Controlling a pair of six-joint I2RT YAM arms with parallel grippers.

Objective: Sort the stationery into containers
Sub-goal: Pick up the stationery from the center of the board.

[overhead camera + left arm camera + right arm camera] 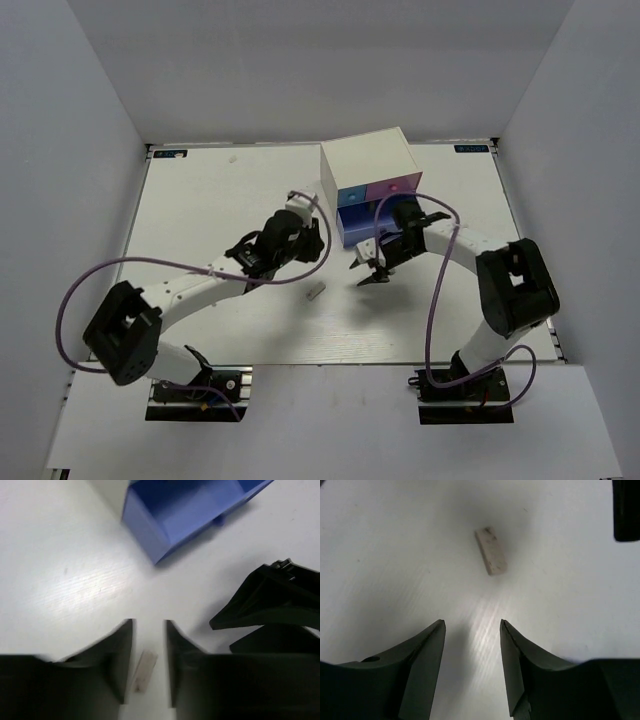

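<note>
Black fingers [420,665] of the right gripper [471,624] fill the bottom of its wrist view, parted wide with nothing between them. Just ahead of their tips a small pale eraser [491,551] lies flat on the white table [380,555], at a slant to the gap. The left gripper [149,625] is also parted and empty. The same eraser shows in its gap, though how high it hangs I cannot tell. Nearby, the wide blue drawer [185,510] stands pulled out of the white cabinet [365,165].

Both tools crowd one tiny piece, so I judge only one should go in. It should turn until its fingers face the eraser's long sides, sink until the tips nearly meet the table, then close gently. So thin a piece could skid or flip.
</note>
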